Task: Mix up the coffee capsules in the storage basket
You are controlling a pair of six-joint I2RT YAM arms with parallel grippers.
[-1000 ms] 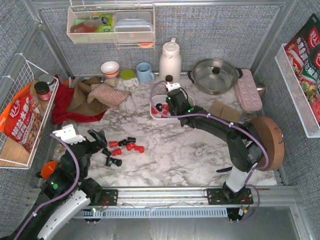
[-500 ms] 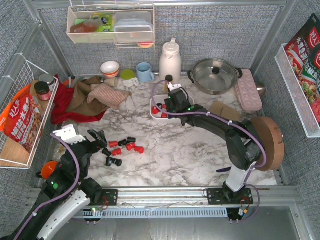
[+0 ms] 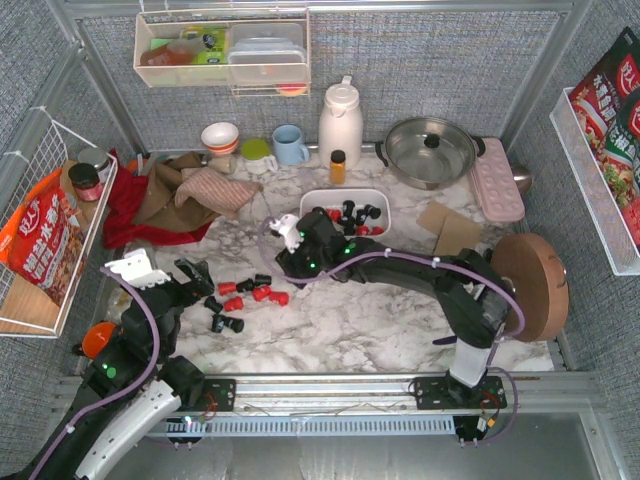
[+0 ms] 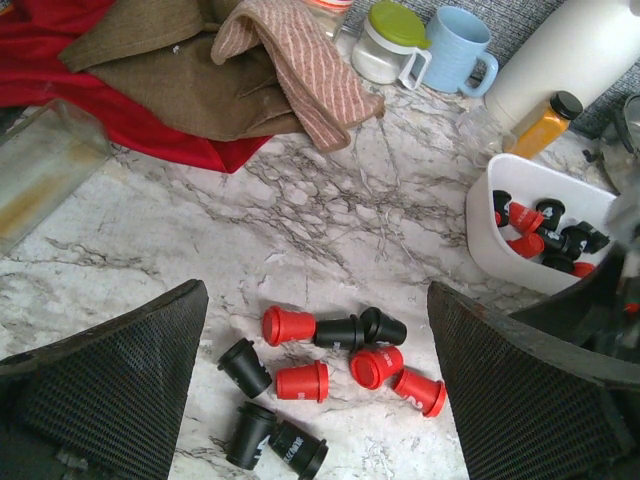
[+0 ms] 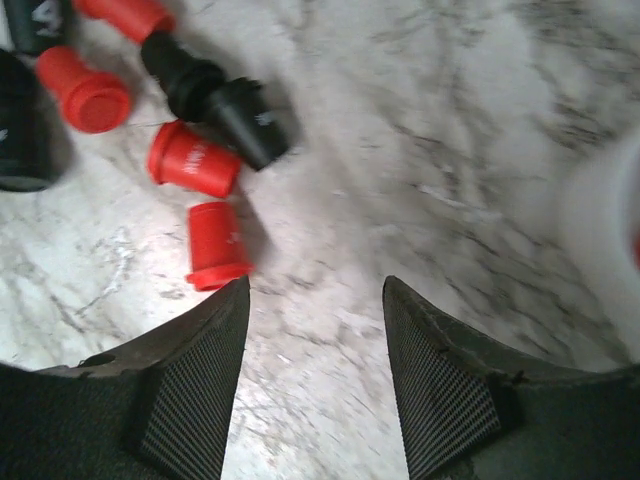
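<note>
The white storage basket [image 3: 311, 203] stands at mid table with several red and black coffee capsules [image 3: 352, 215] in it; the left wrist view shows the basket [image 4: 487, 222] at right. More capsules [image 3: 246, 294] lie loose on the marble left of centre, to the right of my left gripper [image 4: 318, 292], which is open beside them [image 4: 330, 368]. My right gripper [image 5: 315, 285] is open over bare marble, nothing between its fingers, a red capsule [image 5: 218, 247] just beyond its left fingertip. From above, the right gripper [image 3: 283, 262] sits between the basket and the loose pile, and the left gripper [image 3: 196, 274] is left of the pile.
Red and brown cloths [image 3: 170, 195] lie at back left. A blue mug [image 3: 290, 145], white thermos [image 3: 340, 120], orange bottle [image 3: 338, 166] and steel pot [image 3: 430, 150] line the back. A pink tray [image 3: 495, 180], cardboard piece [image 3: 450, 225] and round wooden board [image 3: 530, 285] are at right.
My right gripper has left the basket and swung left and nearer, to the edge of the loose capsules, its jaws wider than a second ago. The left arm has not moved.
</note>
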